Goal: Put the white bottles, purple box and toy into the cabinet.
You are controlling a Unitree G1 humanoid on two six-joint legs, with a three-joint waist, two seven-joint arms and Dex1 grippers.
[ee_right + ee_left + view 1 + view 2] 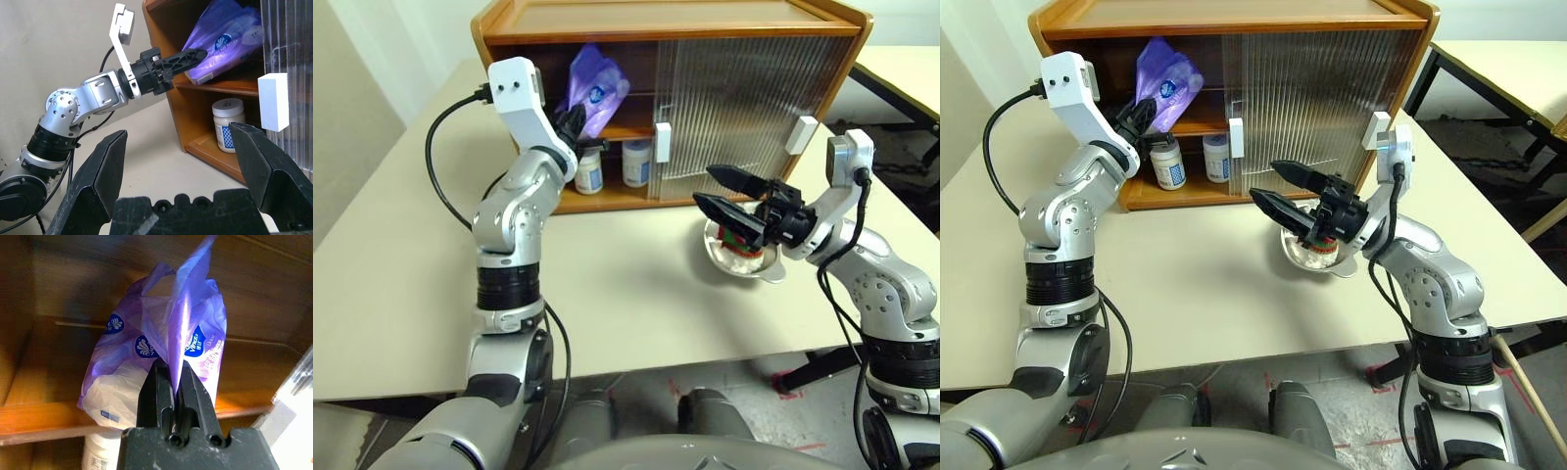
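Pinched by a thin fold in the left gripper (576, 125), the purple box (595, 88) is held at the cabinet (744, 98) upper shelf — it could slip. The right gripper (729, 196), spread wide, is empty above the toy (740, 247).

lilac box (594, 82) with white-and-blue oval marks; white bottles (589, 172) with pale blue labels; orange-brown wooden cabinet (558, 18) with ribbed translucent door (744, 108) and white handles (663, 142); white toy (740, 257) with red and green, in a silver bowl (773, 269); black fingers (732, 178); cream table (401, 284).
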